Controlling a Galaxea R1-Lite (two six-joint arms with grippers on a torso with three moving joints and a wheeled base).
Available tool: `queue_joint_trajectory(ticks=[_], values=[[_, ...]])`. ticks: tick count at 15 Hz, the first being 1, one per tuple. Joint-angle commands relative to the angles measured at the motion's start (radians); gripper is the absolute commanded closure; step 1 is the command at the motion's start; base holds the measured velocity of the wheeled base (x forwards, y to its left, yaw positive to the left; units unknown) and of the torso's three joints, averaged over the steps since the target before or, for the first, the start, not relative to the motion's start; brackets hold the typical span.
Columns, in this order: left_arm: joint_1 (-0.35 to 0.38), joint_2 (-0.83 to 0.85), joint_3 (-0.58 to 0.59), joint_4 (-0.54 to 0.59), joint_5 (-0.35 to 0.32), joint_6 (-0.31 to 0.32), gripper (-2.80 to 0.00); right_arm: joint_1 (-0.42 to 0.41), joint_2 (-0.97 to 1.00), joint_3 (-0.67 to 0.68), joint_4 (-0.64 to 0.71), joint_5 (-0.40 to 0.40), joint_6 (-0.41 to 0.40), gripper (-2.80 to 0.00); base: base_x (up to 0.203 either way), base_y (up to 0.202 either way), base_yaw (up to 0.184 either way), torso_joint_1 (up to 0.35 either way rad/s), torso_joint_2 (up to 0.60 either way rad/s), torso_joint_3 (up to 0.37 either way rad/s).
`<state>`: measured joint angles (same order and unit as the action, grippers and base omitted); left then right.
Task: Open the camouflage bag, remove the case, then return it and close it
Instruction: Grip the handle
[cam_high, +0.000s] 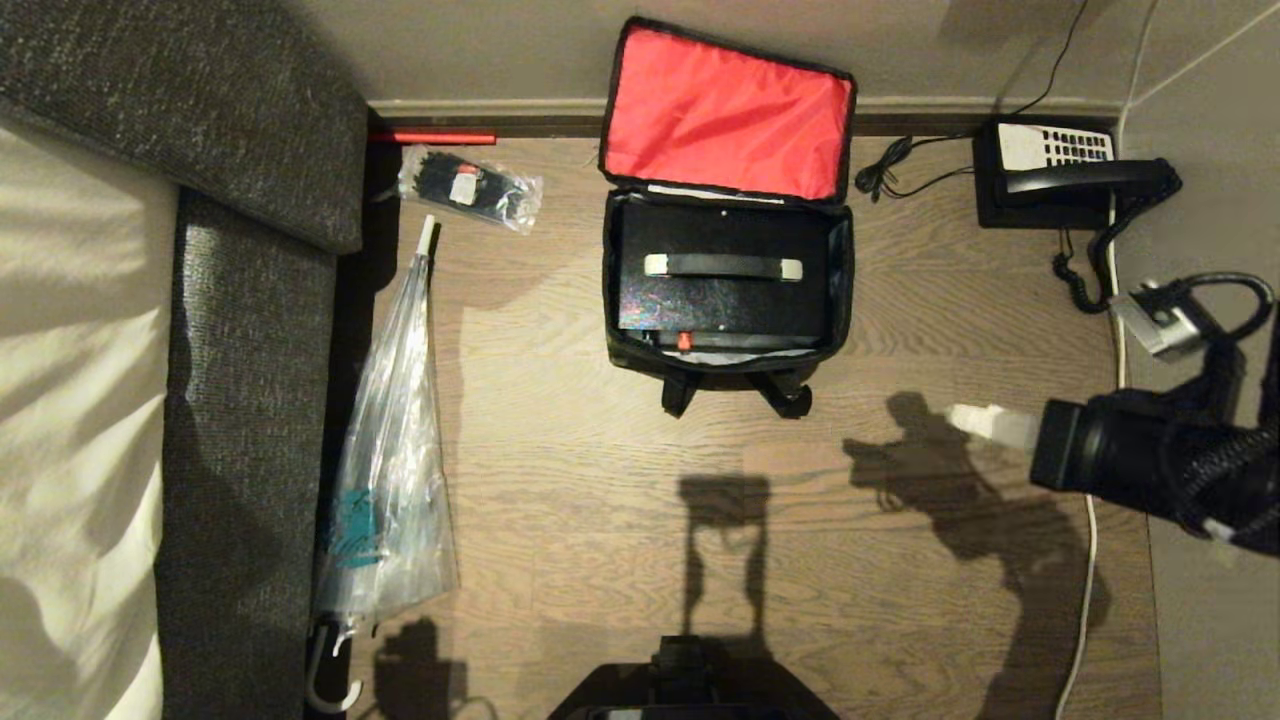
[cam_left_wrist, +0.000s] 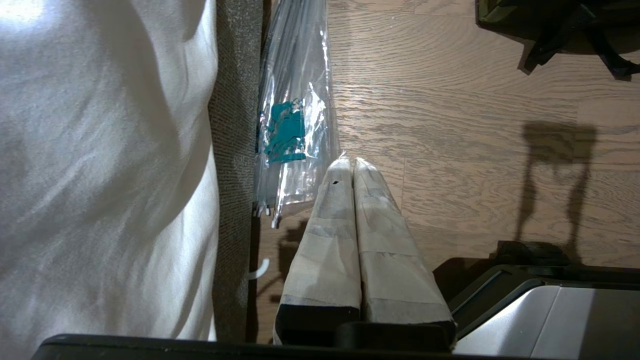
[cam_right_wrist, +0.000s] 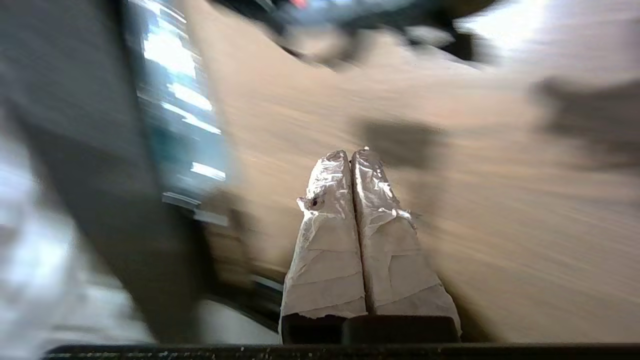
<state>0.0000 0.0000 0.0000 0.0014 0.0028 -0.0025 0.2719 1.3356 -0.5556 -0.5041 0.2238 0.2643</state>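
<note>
Floor: brown wood-grain planks (cam_high: 560, 520), lit from behind the robot, so long arm shadows fall forward. Pale wall with a baseboard (cam_high: 480, 104) along the far edge. Dark grey sofa (cam_high: 240, 400) with a white sheet (cam_high: 70, 400) on the left. Clear folded umbrella (cam_high: 390, 450) lies along the sofa base; a small clear packet of black ties (cam_high: 468, 188) sits near its tip. Black desk telephone (cam_high: 1060, 175) in the far right corner, cord trailing.

Camouflage bag (cam_high: 728, 285) stands on the floor near the wall, centre of the head view, lid flipped back against the wall, red lining up. Long axis runs left to right, parallel to the baseboard; straps toward the robot. Case (cam_high: 722, 290) lies flat inside, same axis, black handle with pale ends across its top.

Right gripper (cam_high: 965, 420) at the right, well apart from the bag, tips pointing left; taped fingers (cam_right_wrist: 345, 220) pressed together, holding nothing. That wrist view is smeared, but the surroundings are floor, sofa, umbrella and bag. Left gripper (cam_left_wrist: 352, 165) beside the sofa, fingers clenched, empty.
</note>
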Motion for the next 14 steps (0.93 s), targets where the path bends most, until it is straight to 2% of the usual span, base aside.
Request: queue_joint_trajectory(ticks=[1, 2, 4, 8, 11, 14], values=[[0.000, 0.000, 0.001, 0.000, 0.000, -0.001, 0.00, 0.008, -0.189, 0.103, 0.038, -0.085, -0.140, 0.00, 0.000, 0.000, 0.000, 0.000, 0.00, 0.000], [0.000, 0.000, 0.000, 0.000, 0.000, -0.002, 0.00, 0.013, -0.241, 0.115, 0.100, -0.143, -0.202, 0.00, 0.000, 0.000, 0.000, 0.000, 0.00, 0.000], [0.000, 0.000, 0.002, 0.000, 0.000, -0.001, 0.00, 0.022, -0.319, 0.128, 0.184, -0.243, -0.419, 0.00, 0.000, 0.000, 0.000, 0.000, 0.00, 0.000], [0.000, 0.000, 0.000, 0.000, 0.000, -0.001, 0.00, 0.040, -0.361, 0.130, 0.250, -0.299, -0.770, 0.00, 0.000, 0.000, 0.000, 0.000, 0.00, 0.000], [0.000, 0.000, 0.002, 0.000, 0.000, -0.001, 0.00, 0.108, -0.278, 0.108, 0.226, -0.325, -0.845, 0.00, 0.000, 0.000, 0.000, 0.000, 0.00, 0.000], [0.000, 0.000, 0.000, 0.000, 0.000, -0.001, 0.00, 0.188, -0.118, 0.060, 0.159, -0.333, -1.006, 0.00, 0.000, 0.000, 0.000, 0.000, 0.00, 0.000]])
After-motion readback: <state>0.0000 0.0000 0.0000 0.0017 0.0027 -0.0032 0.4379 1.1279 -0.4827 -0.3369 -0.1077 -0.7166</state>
